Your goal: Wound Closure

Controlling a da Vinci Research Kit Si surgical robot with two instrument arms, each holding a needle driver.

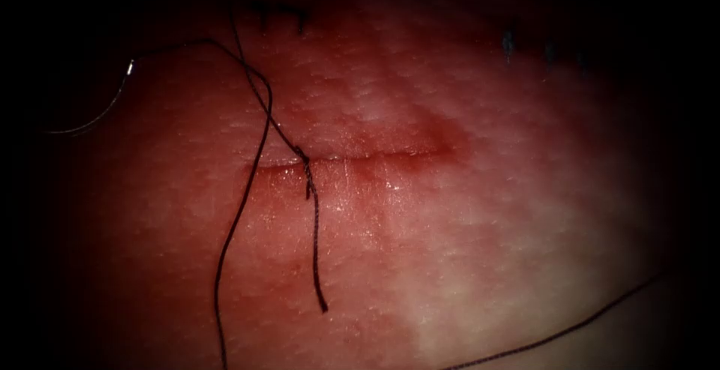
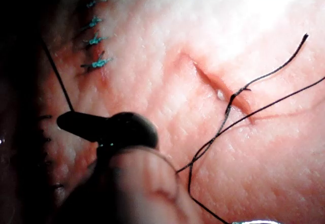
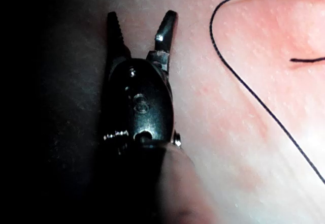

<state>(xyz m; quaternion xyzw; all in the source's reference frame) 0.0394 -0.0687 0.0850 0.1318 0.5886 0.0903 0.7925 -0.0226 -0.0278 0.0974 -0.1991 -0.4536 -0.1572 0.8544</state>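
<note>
Right tool (image 3: 141,25) jaws spread, holding nothing. Left tool (image 2: 71,121) jaws pressed together on the thread (image 2: 57,75). Needle (image 1: 88,121) lies free on the tissue (image 1: 487,212), far left of the cut (image 1: 352,158); knotted thread crosses the cut.

tissue (image 1: 465,212): cut (image 1: 360,158) horizontal | thread (image 1: 311,190) knotted across it | needle (image 1: 90,118) far left, free

Dark, seemingly metal hand (image 3: 142,23), serrated jaws

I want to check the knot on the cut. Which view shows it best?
The endoscope view: the knot sits on the cut, both thread tails visible. The left wrist view shows it obliquely. The right wrist view shows thread, not a knot.
</note>
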